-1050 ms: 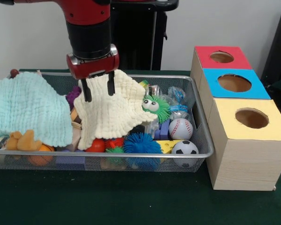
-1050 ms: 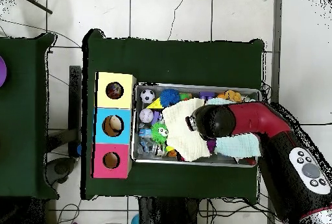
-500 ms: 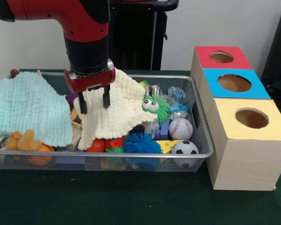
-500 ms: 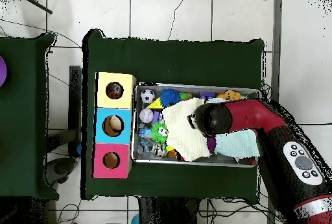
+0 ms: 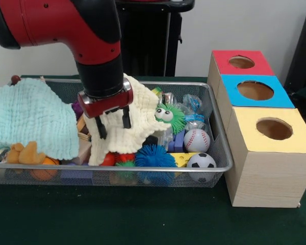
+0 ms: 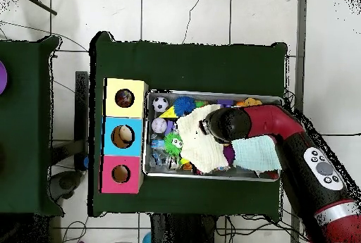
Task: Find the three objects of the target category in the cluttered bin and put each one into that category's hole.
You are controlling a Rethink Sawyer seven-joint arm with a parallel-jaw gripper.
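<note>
Balls lie at the lower right of the wire bin (image 5: 222, 153): a baseball (image 5: 196, 140) and a soccer ball (image 5: 201, 162), beside a blue spiky ball (image 5: 154, 156). Left of them, the gripper (image 5: 112, 124) hangs spread over a cream cloth (image 5: 137, 115). A mint cloth (image 5: 33, 117) covers the left end.

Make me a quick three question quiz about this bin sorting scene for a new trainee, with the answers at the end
1. True or false: the gripper is open, fingers spread over the cream waffle-weave cloth.
2. Which ball lies nearest the yellow-topped wooden box? A) white baseball with red stitching B) black and white soccer ball C) blue spiky ball
3. Fill in: the pale mint cloth covers the wire mesh bin's end farthest from the ____.

Key: 1 true; 2 B; 3 boxes.
</note>
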